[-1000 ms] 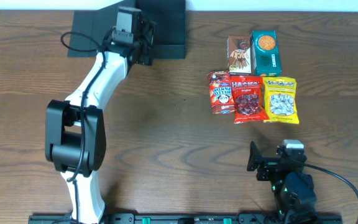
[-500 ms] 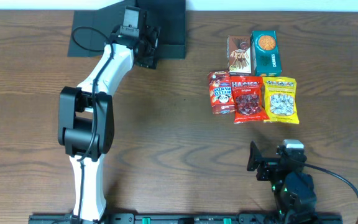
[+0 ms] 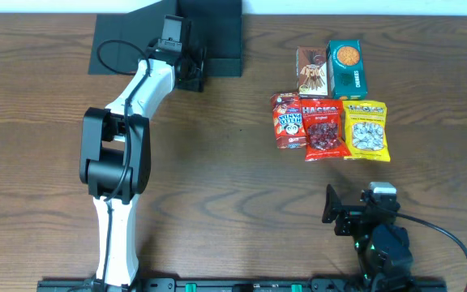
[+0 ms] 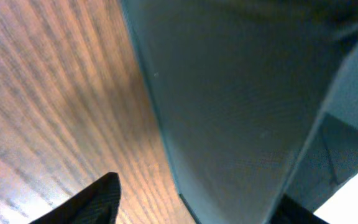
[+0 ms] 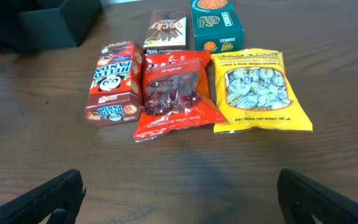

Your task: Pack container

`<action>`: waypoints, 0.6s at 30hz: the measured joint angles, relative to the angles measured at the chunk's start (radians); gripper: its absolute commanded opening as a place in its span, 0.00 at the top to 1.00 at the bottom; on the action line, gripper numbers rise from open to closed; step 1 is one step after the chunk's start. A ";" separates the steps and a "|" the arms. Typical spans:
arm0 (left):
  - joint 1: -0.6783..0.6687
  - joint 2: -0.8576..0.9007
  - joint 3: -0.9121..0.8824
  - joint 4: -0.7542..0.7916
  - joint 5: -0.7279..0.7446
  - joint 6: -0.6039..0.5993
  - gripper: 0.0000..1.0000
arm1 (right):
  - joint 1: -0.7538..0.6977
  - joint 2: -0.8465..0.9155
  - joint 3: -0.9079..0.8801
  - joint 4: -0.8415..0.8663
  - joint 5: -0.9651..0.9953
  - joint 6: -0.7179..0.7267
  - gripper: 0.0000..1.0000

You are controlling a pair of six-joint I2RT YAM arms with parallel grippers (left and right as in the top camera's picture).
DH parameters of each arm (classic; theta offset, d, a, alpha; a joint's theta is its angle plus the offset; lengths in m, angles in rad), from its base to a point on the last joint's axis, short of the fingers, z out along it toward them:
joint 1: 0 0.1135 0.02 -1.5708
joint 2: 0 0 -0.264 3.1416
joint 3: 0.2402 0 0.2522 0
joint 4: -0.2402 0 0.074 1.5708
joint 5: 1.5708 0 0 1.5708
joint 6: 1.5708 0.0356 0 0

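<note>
- Held above the wooden table at about 5 o'clock, the right gripper [image 5: 179, 205] has its jaws spread wide. Only bare wood lies between them, and it holds and touches nothing.
- Ahead of it, toward 2 o'clock on the table, lie five snack items in two rows, all close together or touching.
- The nearer row has three: one red Hello Panda box [image 5: 114, 81] at its 9 o'clock end, one red packet [image 5: 173, 93] in the middle, and one yellow bag [image 5: 260, 90] at the 3 o'clock end.
- The farther row has two: one brown stick-biscuit box [image 5: 165, 28], and one teal carton [image 5: 215, 23] with an orange circle just beside it on the 3 o'clock side.
- Farthest off, at about 11 o'clock, the left gripper [image 3: 191, 71] is at the near edge of the container [image 3: 221, 40].
- Its wrist view shows the jaws partly open and a dark panel of the box between them. A strip of wood shows between one of the fingers [image 4: 98, 199] and the panel, so there is no grip on it. The other finger is just beside the panel's far edge; whether it touches cannot be told.
- There is one container, matte black, at the table's far edge, well apart from the snacks. Its flat flap [image 3: 116, 49] lies open toward 9 o'clock.
</note>
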 measured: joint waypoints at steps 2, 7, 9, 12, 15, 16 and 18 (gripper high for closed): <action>0.002 0.000 0.000 -0.001 0.000 0.001 0.40 | 0.000 0.000 0.000 0.000 0.000 0.000 0.01; 0.003 0.000 0.001 0.000 0.000 0.000 0.48 | 0.000 0.000 0.000 0.000 0.000 0.000 0.01; 0.004 0.000 0.003 -0.004 0.002 0.004 0.53 | 0.000 0.000 0.000 0.000 0.000 0.000 0.01; 0.010 0.000 0.023 -0.063 0.014 0.027 0.66 | 0.000 0.000 0.000 0.000 0.000 0.000 0.01; 0.021 0.000 0.066 -0.192 0.020 0.083 0.72 | 0.000 0.000 0.000 0.000 0.000 0.000 0.01; 0.026 0.000 0.075 -0.227 0.022 0.102 0.73 | 0.000 0.000 0.000 0.000 0.000 0.000 0.01; 0.036 0.000 0.099 -0.306 0.022 0.149 0.75 | 0.000 0.000 0.000 0.000 0.000 0.000 0.01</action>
